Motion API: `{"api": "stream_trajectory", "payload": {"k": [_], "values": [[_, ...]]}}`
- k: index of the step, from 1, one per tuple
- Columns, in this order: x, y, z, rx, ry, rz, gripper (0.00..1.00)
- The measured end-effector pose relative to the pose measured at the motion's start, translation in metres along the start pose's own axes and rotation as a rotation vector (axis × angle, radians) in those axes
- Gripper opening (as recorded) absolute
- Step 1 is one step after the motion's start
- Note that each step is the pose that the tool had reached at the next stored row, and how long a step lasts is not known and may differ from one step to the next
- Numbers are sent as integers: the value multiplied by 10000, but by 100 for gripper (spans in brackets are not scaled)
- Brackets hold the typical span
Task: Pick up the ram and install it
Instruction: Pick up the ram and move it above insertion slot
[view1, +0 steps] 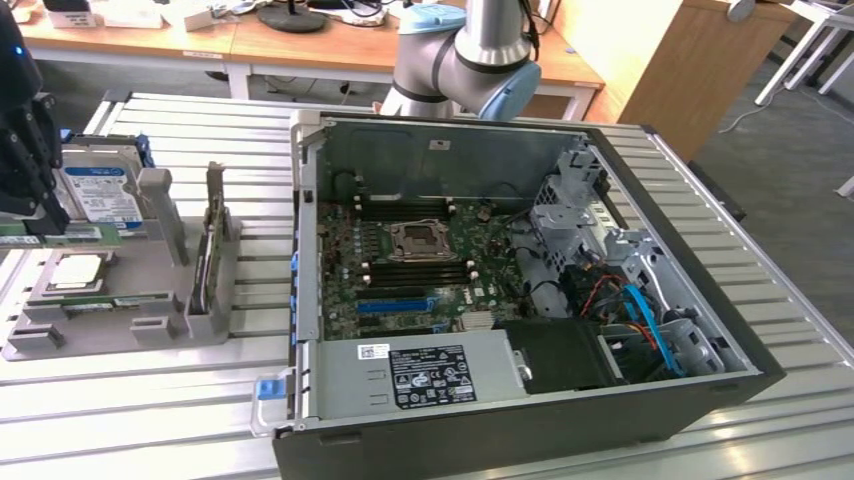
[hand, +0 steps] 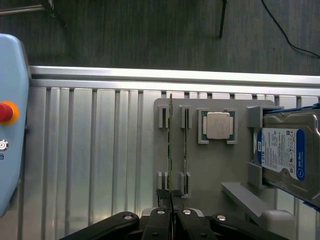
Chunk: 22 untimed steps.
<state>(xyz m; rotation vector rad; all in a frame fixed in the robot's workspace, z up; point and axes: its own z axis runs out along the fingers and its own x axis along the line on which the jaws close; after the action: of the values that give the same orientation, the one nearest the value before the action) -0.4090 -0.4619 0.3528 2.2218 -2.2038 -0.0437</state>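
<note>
One ram stick stands on edge in the slots of a grey holder tray (hand: 200, 170); another is lifted out. In the exterior view the ram (view1: 207, 255) left in the tray stands along its front, to the left of the open computer case. My gripper (hand: 171, 199) holds the near end of the lifted stick, its black fingers (hand: 164, 207) closed on it. In the exterior view the gripper (view1: 40, 215) is a dark shape at the far left, well above the tray (view1: 94, 335).
The tray also holds a silver CPU (hand: 218, 125) and a blue-labelled hard drive (hand: 285, 155). The open case (view1: 534, 300) shows the motherboard (view1: 414, 265) with dark memory slots beside the CPU socket. A teach pendant (hand: 10, 125) lies on the slatted metal table (hand: 90, 150).
</note>
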Motion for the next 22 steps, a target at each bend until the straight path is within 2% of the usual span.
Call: {"api": "stream_trajectory", "payload": {"k": [22], "values": [[-1,2,-85,-1,1,0,12]]}}
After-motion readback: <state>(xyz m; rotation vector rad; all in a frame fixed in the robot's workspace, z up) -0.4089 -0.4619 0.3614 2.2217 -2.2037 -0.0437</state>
